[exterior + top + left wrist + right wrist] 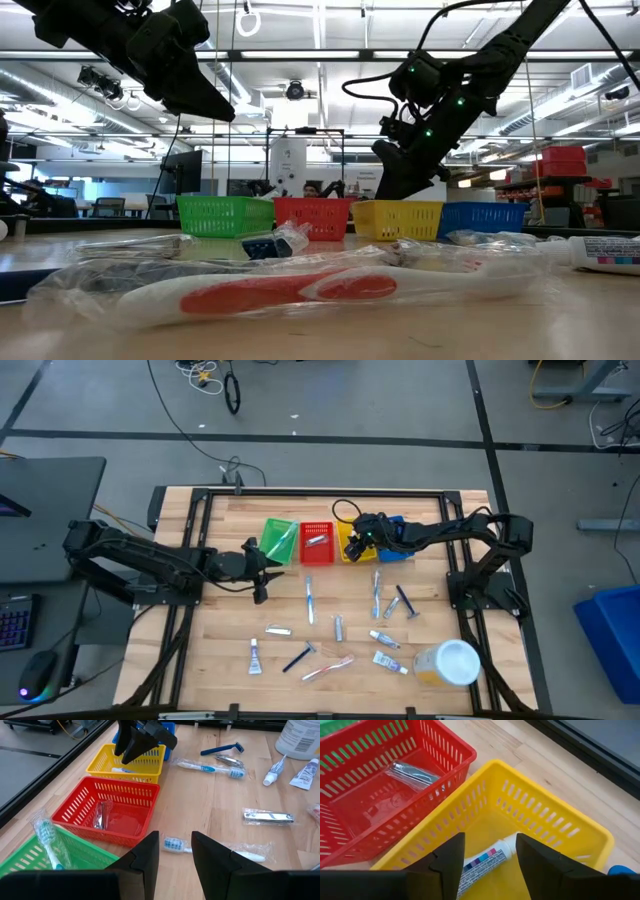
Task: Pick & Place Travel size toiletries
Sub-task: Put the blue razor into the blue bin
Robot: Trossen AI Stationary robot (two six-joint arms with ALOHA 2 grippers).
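Four baskets stand in a row at the table's far side: green, red, yellow and blue. My right gripper hangs open over the yellow basket, above a white tube that lies on the basket's floor. A wrapped silvery item lies in the red basket and a wrapped toothbrush in the green one. My left gripper hovers open and empty near the green and red baskets. Several loose toiletries, among them a toothbrush and a razor, lie on the table's near half.
A large white-lidded yellow jar lies at the near right. More tubes, a pink toothbrush and a silvery piece are scattered over the wood. A wrapped toothbrush lies just below my left gripper.
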